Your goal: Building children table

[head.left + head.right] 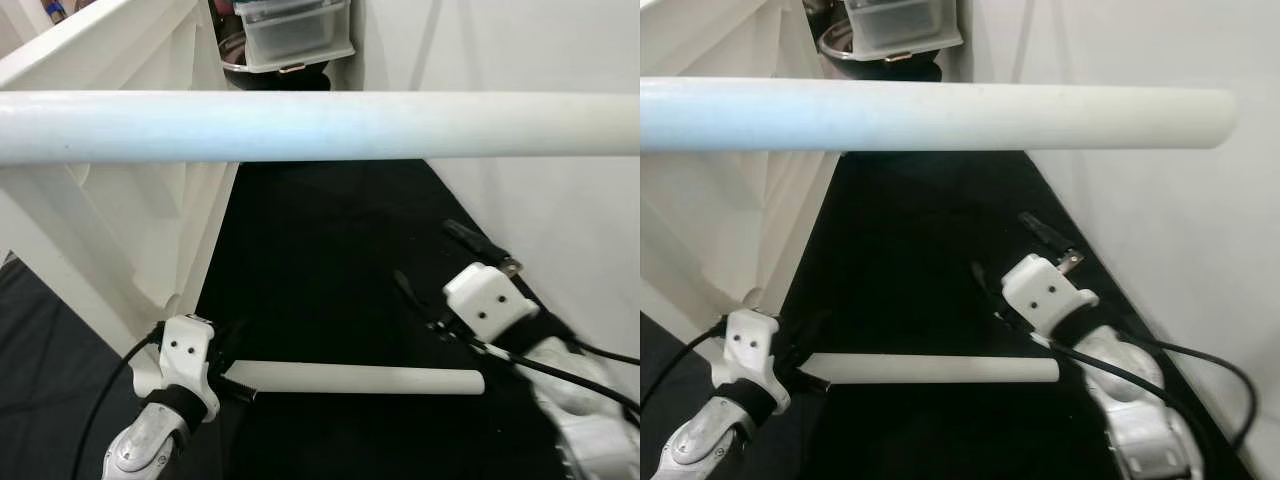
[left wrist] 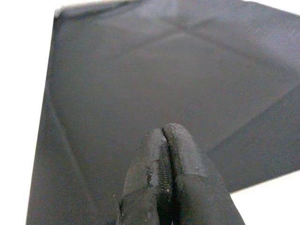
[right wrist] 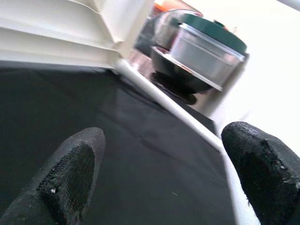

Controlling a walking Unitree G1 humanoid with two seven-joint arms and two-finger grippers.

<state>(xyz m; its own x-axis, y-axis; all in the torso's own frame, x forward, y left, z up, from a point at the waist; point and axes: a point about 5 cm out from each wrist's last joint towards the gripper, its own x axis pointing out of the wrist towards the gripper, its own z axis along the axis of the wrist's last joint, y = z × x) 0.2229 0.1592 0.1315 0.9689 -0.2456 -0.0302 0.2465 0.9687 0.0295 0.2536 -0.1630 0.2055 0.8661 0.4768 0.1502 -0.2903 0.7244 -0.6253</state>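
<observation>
White and round, a short cylindrical table leg (image 1: 365,379) lies on the black mat (image 1: 320,260) between your two grippers. Your left gripper (image 1: 232,362) sits just at the leg's near-left end, and in the left wrist view its fingers (image 2: 164,173) are pressed together with nothing between them. Your right gripper (image 1: 440,275) hovers just beyond the leg's other end, its fingers (image 3: 70,176) spread wide apart. A long white tube (image 1: 320,127) crosses high above both grippers. Ahead of the right gripper stands a clear plastic container (image 1: 295,30), beside the white plastic table top, on its side.
</observation>
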